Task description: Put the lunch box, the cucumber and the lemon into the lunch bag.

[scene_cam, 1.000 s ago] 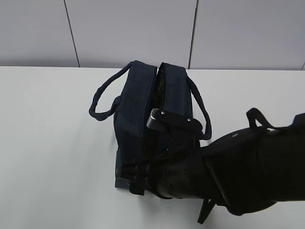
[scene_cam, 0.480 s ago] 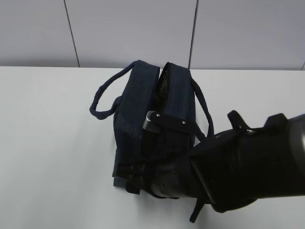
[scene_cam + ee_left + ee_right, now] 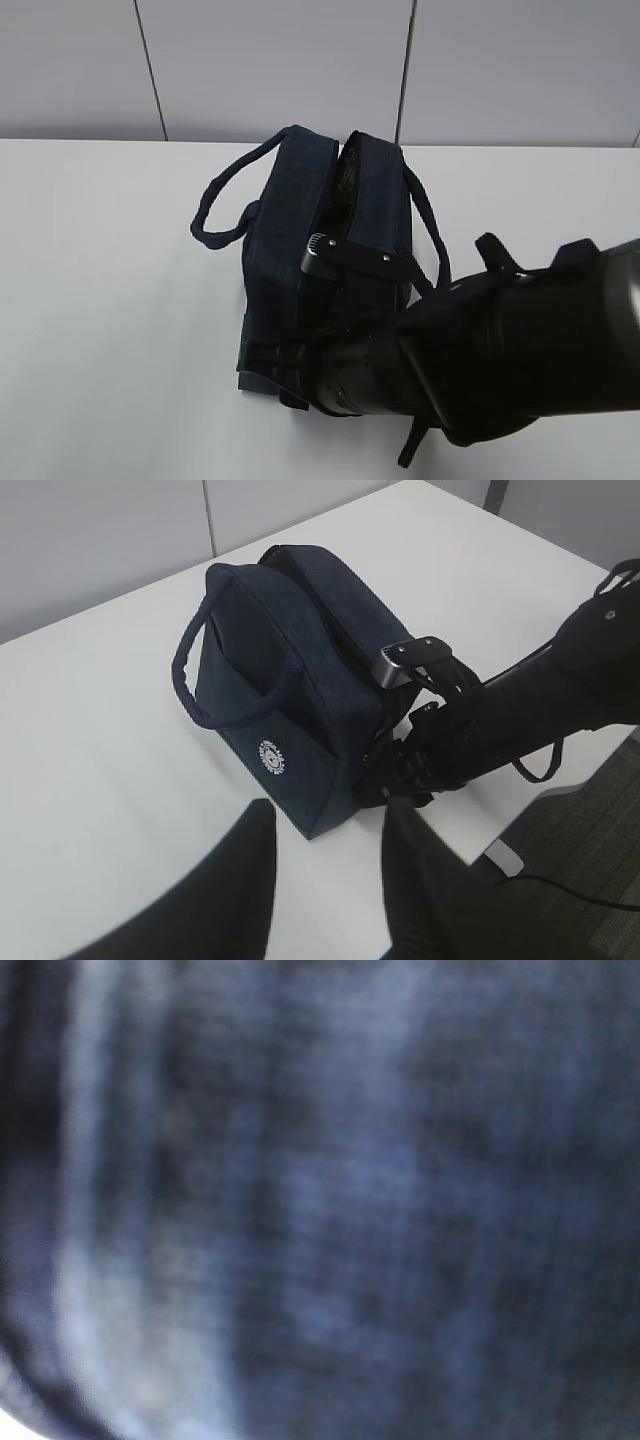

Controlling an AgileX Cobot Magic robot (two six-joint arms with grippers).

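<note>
the lunch bag (image 3: pixel 300 250) stands upright on the white desk (image 3: pixel 100 300), near the middle, with its top opening parted along its length and one loop handle hanging to each side. in the left wrist view the lunch bag (image 3: pixel 290 690) shows a round white emblem on its lower side panel. the right arm (image 3: pixel 500 360) reaches in from the lower right of the exterior view and meets the near end of the bag; the right end effector (image 3: pixel 300 372) is pressed against the bag's lower near end, and its jaw position cannot be determined because the wrist body and the fabric cover it. the right wrist view is filled with blurred dark blue fabric (image 3: pixel 320 1200) at very close range. the left end effector (image 3: pixel 325 880) hovers apart from the bag, above the desk on the emblem side, with its two dark fingers (image 3: pixel 425 890) spread apart and nothing between them.
</note>
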